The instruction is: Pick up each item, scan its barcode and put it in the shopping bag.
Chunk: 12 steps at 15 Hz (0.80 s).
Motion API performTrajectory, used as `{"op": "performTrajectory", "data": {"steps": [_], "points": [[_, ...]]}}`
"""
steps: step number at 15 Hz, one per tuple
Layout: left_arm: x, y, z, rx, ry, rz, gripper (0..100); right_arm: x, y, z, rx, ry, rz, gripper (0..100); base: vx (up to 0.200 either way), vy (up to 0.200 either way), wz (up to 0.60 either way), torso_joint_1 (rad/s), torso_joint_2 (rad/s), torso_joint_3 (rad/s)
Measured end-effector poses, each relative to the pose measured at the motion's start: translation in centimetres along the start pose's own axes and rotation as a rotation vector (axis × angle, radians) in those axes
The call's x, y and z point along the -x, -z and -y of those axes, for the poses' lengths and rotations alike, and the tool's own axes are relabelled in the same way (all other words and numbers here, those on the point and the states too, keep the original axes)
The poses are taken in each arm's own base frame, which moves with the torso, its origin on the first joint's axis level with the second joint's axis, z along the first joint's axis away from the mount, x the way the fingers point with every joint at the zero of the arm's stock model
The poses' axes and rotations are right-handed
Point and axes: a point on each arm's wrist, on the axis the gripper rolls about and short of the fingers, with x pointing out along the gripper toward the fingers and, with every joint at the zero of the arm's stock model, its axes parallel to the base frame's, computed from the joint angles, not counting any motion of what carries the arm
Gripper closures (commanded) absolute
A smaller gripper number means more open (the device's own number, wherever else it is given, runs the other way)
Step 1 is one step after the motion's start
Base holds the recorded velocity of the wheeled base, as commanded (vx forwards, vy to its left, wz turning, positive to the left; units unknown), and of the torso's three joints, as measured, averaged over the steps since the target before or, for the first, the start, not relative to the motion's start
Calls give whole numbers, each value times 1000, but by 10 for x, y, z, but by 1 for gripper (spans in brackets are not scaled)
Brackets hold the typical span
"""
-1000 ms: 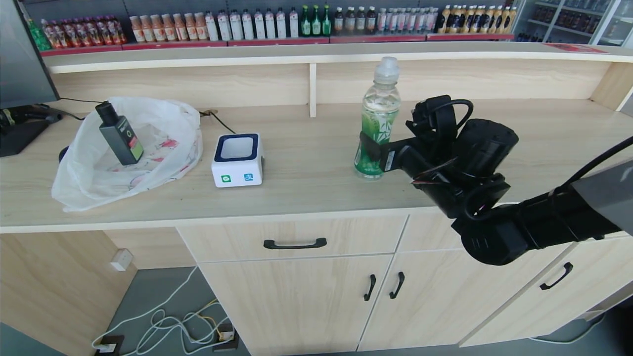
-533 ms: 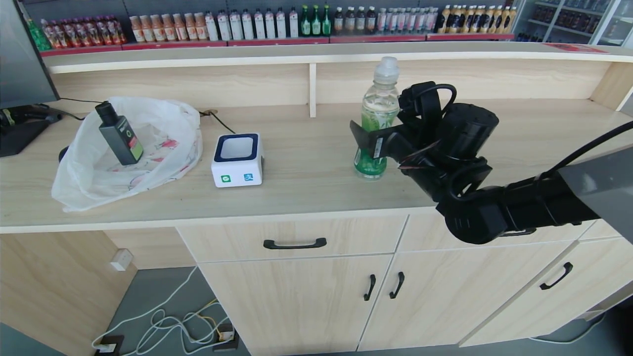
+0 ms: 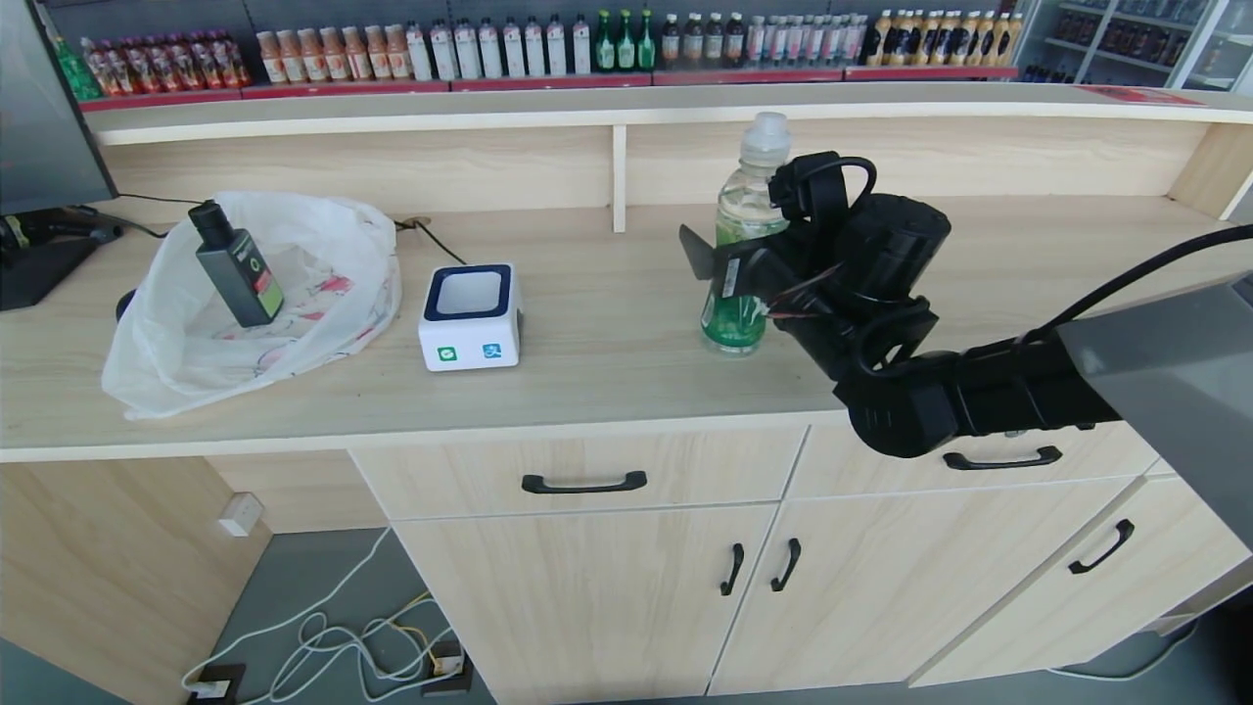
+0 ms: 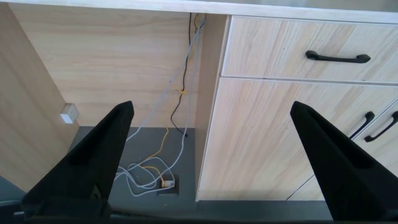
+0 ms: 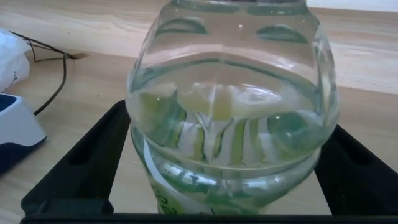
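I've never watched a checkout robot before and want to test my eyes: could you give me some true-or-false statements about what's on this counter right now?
1. The drink bottle stands upright on the counter. True.
2. The right gripper holds that bottle in the air. False: its base rests on the counter, with the open fingers on either side.
3. The shopping bag is empty. False: a dark bottle is in it.
4. The scanner sits between the bag and the drink bottle. True.
5. The left gripper holds something. False: it is open and empty.
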Motion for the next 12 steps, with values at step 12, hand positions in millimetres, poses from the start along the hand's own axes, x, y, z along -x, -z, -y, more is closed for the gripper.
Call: {"op": "performTrajectory", "data": {"steps": [12], "points": [[0, 0, 0, 0, 0, 0, 0, -2, 1, 2, -16, 3, -5, 0, 0, 0, 0, 0, 0, 0]]}}
